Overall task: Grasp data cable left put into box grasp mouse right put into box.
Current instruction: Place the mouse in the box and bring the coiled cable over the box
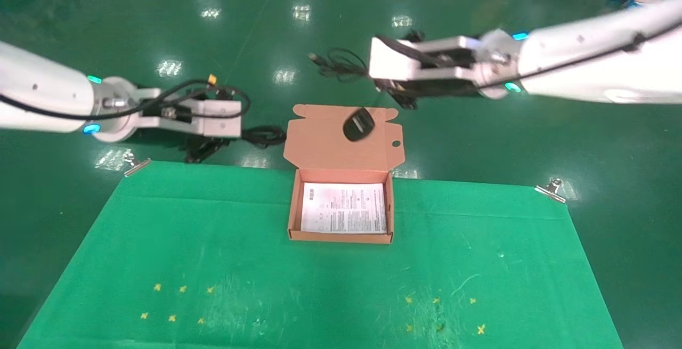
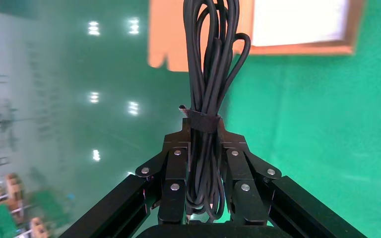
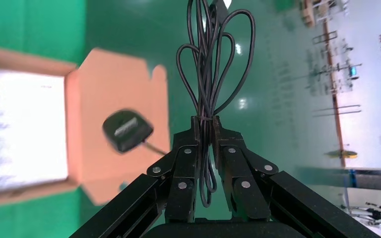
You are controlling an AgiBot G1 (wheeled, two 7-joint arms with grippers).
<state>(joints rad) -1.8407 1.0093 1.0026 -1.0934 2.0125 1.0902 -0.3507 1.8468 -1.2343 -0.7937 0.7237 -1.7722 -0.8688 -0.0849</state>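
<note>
The open cardboard box (image 1: 291,216) stands on the green cloth with a white printed sheet (image 1: 343,208) inside and its lid (image 1: 319,141) tilted back. My left gripper (image 1: 243,135) hovers left of the lid, shut on the strapped black data cable (image 1: 265,136). The left wrist view shows the data cable (image 2: 208,74) clamped between the left gripper's (image 2: 203,126) fingers. My right gripper (image 1: 379,80), above the lid's far edge, is shut on the mouse's looped thin cord (image 1: 341,64). The mouse (image 1: 358,124) dangles in front of the lid. In the right wrist view the mouse (image 3: 127,130) hangs beside the right gripper (image 3: 206,121).
The green cloth (image 1: 213,242) covers the table, held by metal clips at the far left corner (image 1: 136,165) and far right corner (image 1: 551,189). Small yellow marks (image 1: 173,301) dot the near part. Glossy green floor (image 1: 106,29) lies beyond the table's far edge.
</note>
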